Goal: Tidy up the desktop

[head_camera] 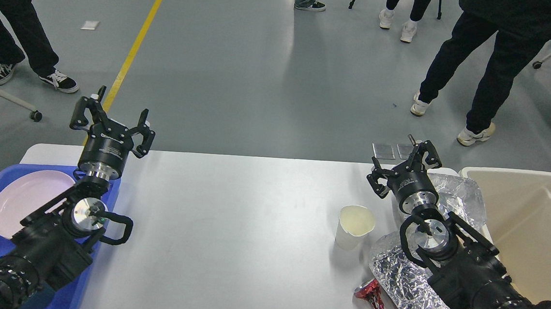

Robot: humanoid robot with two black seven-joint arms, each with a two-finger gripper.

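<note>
The white desktop (231, 229) fills the lower view. My left gripper (112, 120) is open and empty, raised over the table's back left by the blue tray (107, 196). My right gripper (404, 164) is open and empty, above the back right, over crumpled foil (405, 280). A white paper cup (355, 226) stands just left of my right arm. A crushed red can (377, 304) lies near the front edge. A pink plate (22, 200) lies in the tray.
A beige bin (532, 230) stands at the table's right end. More foil (461, 199) lies behind my right arm. People stand on the grey floor beyond the table. A chair leg with a caster shows at far left.
</note>
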